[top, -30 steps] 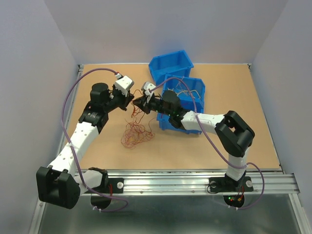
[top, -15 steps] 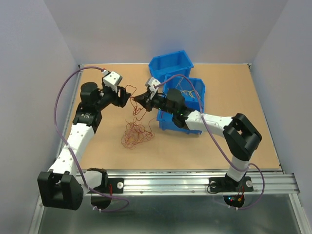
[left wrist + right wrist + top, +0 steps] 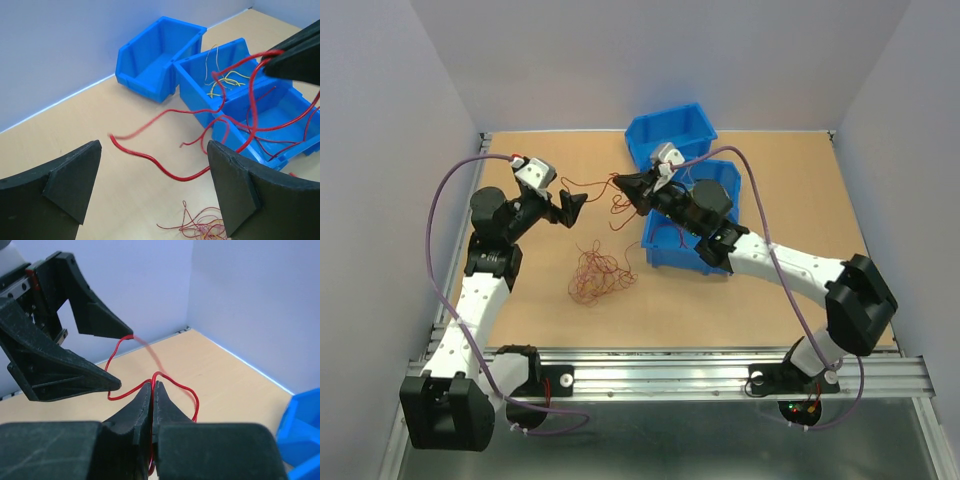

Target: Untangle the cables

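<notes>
A loose tangle of thin red and orange cables (image 3: 600, 276) lies on the table between the arms, also low in the left wrist view as the tangle (image 3: 205, 227). My right gripper (image 3: 623, 183) is shut on one red cable (image 3: 175, 385), pinched at the fingertips of that gripper (image 3: 154, 385). The strand loops down and trails left as the red cable (image 3: 165, 170). My left gripper (image 3: 570, 205) stands wide open with nothing held, and the strand crosses in front of the left gripper (image 3: 152, 185). From the right wrist, the open left gripper (image 3: 125, 360) is just beyond my shut jaws.
Three blue bins stand at the back: an empty one (image 3: 670, 130), a nearer one (image 3: 705, 225) holding yellow wires and the nearest holding red wires. In the left wrist view they show as the far bin, middle bin and near bin (image 3: 240, 85). Purple arm cords arch above both arms.
My left gripper has opened, let go of the red cable and drawn back to the left. My right gripper closed on it and carried it back toward the bins.
</notes>
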